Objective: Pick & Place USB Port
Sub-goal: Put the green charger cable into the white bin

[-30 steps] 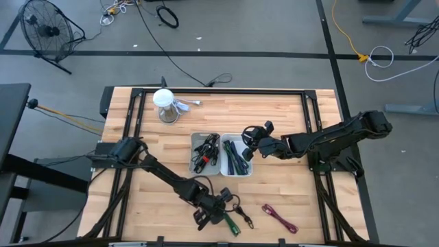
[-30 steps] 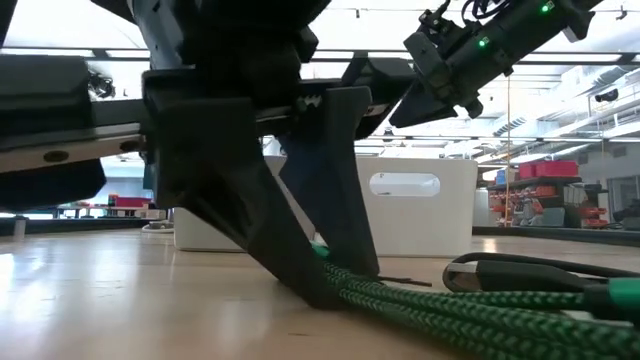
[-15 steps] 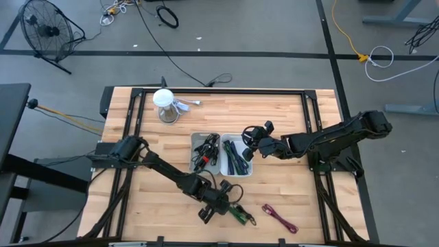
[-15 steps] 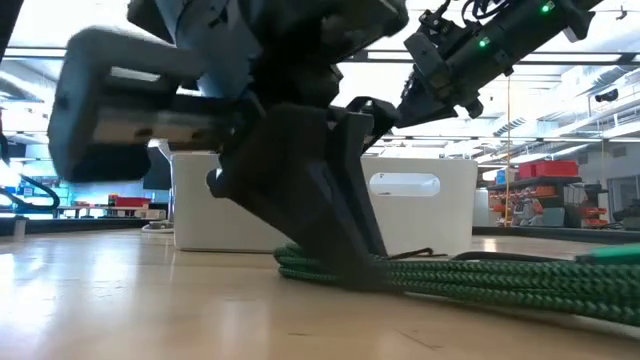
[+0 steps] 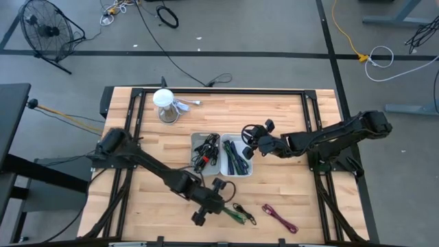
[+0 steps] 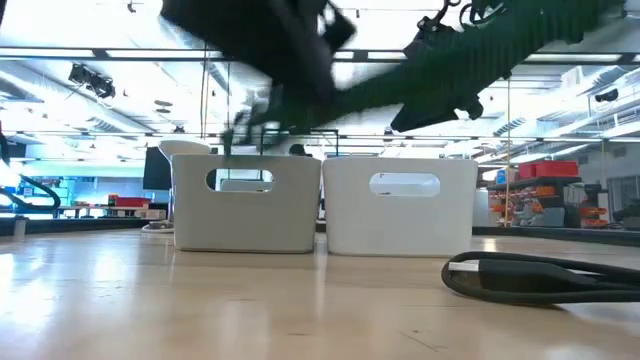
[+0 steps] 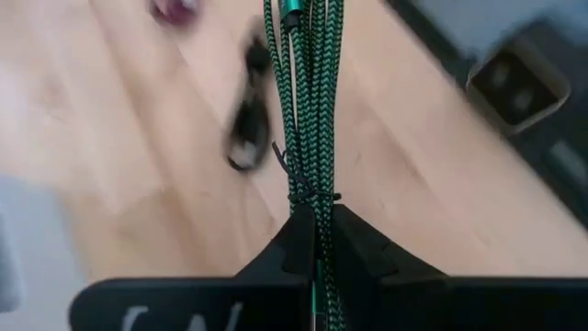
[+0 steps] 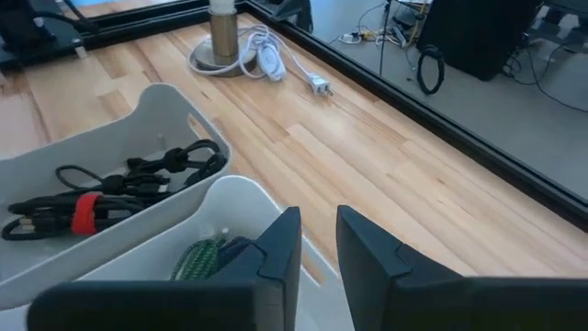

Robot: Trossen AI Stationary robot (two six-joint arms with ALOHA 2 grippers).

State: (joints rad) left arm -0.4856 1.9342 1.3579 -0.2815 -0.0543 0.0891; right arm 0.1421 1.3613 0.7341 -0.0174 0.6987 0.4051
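High view: the left arm is reaching across the front of the table [image 5: 274,113], its gripper [image 5: 218,199] clenched on a green cable [image 5: 236,214] whose loose end is trailing out toward a purple cable [image 5: 278,217] lying near the front edge. Two white bins are sitting side by side mid-table, the left bin [image 5: 205,154] holding black cables with a red tie, the right bin [image 5: 236,157] holding green and dark ones. The right gripper [image 5: 248,140] is hovering at the right bin's far corner. A white cup-like thing [image 5: 163,104] is standing near the back left.

Low view: both bins are showing as white walls with handle slots, left [image 6: 246,202] and right [image 6: 400,203]. The green cable [image 6: 440,70] is blurring across the top, clear of the tabletop. A black cable [image 6: 545,277] is lying on the wood at the right, something the overhead picture also shows.

Left wrist view: the fingers [image 7: 363,253] are pinching the green braided bundle [image 7: 312,92], a thin black tie wrapped round it just beyond the tips, with a dark cable blurred on the wood below.

Right wrist view: the right gripper [image 8: 317,241] is empty, fingers [image 8: 367,244] standing slightly apart over the near bin's rim [image 8: 241,188], green cable [image 8: 197,256] lying inside. The far bin [image 8: 165,97] is holding black cables [image 8: 138,179] bound with a red tie.
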